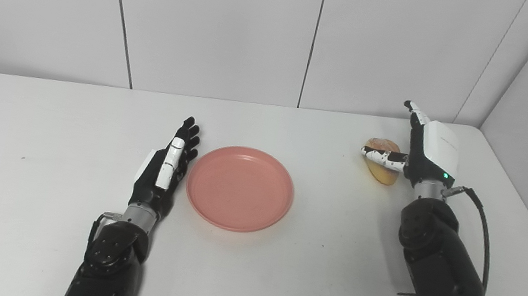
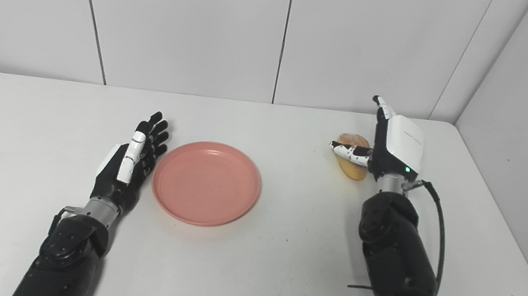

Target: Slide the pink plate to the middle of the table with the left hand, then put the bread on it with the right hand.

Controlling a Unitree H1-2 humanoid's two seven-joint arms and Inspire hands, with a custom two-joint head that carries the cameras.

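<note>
Left eye view showed the left hand (image 1: 165, 167) flat and open, fingers spread, just beside the near-left rim of the pink plate (image 1: 240, 188). Farther off, the right hand (image 1: 425, 152) stood edge-up, empty and open, thumb lying across the bread (image 1: 382, 166) just to its left. Right eye view alone showed more of the right-hand wall. The white table (image 1: 33, 132) ended at grey wall panels (image 1: 221, 19).

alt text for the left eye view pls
A pink plate sits near the middle of a white table, with the open left hand at its left edge. To the right, the right hand reaches around the bread, thumb across it, not visibly lifted.
</note>
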